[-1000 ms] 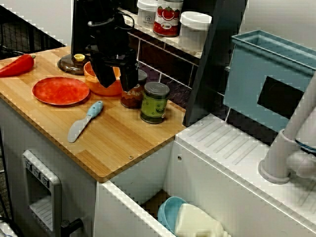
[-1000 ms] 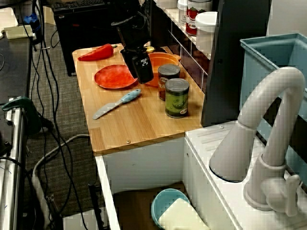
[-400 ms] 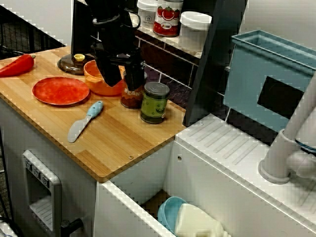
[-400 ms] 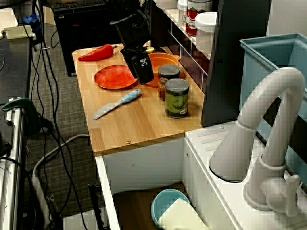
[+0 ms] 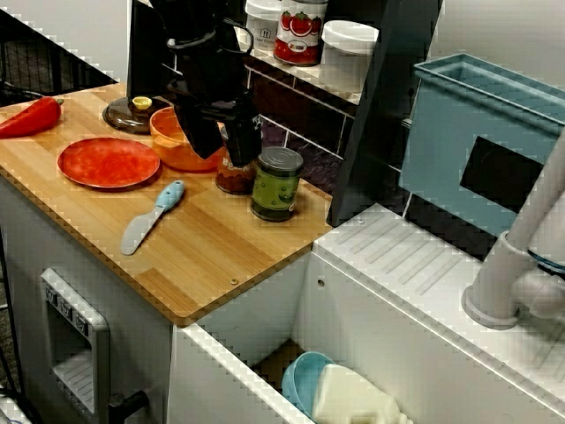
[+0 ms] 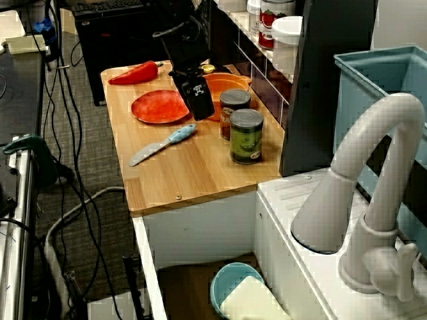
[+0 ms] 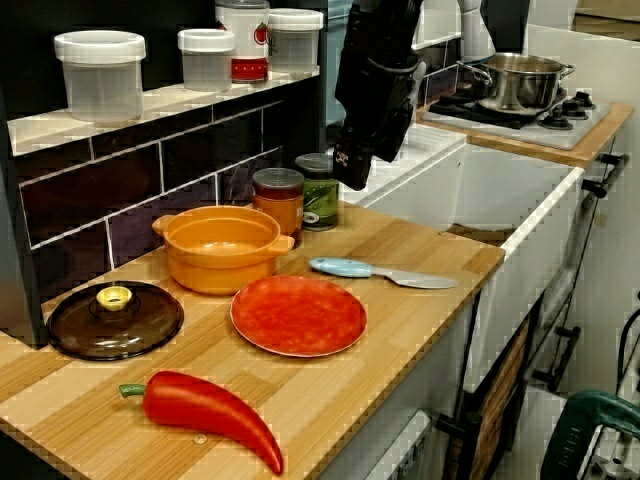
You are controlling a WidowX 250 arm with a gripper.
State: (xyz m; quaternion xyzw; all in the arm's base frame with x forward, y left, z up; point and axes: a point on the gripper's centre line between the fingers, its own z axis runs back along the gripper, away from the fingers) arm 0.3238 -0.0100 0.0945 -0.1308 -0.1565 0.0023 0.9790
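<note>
The jaws stand apart with nothing between them: the gripper (image 5: 224, 154) hangs open just above the counter (image 5: 221, 256) and grips nothing. In the view from the sink side its two black fingers (image 5: 198, 132) reach down in front of the top of the jar (image 5: 235, 178). We cannot tell whether they touch it.

The jar has a dark lid and red-brown contents. It stands near the counter's back edge, touching or just beside the orange pot (image 5: 170, 147) on one side, with the green tin (image 5: 276, 184) just beside it towards the sink end. The green tin carries a printed label, but we cannot read it.

One finger bears a small white mark (image 7: 345, 158), too small for us to make out.

Towards the front edge lie the red plate (image 5: 108, 162) and the blue-handled knife (image 5: 152, 217). The red pepper (image 5: 31, 117) lies near the far end, and the brown glass lid (image 5: 132, 113) rests near the back edge.

On the shelf above, a tin (image 5: 300, 31) shows pictured tomatoes. Its writing is not legible.
</note>
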